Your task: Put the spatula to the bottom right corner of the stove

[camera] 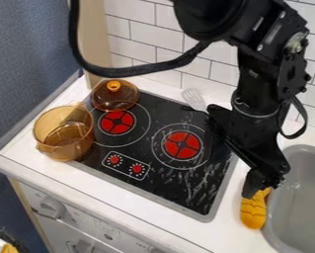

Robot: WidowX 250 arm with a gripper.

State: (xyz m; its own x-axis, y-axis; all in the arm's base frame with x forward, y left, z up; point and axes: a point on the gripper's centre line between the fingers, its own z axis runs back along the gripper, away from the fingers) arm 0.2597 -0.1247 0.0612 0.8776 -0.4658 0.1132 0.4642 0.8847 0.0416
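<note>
You see the spatula (194, 100) at the stove's (172, 179) back edge, near the wall (214, 71). Its slotted head points to the top of the view, a little to the left; its long axis slopes down to the right, where the hand (235, 162) hides the rest. Your hand is wide open past the stove's right side; you cannot tell whether it touches the spatula.

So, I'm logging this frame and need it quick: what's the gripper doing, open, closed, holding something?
Gripper: by the yellow item at the stove's right; open, holding nothing.
</note>
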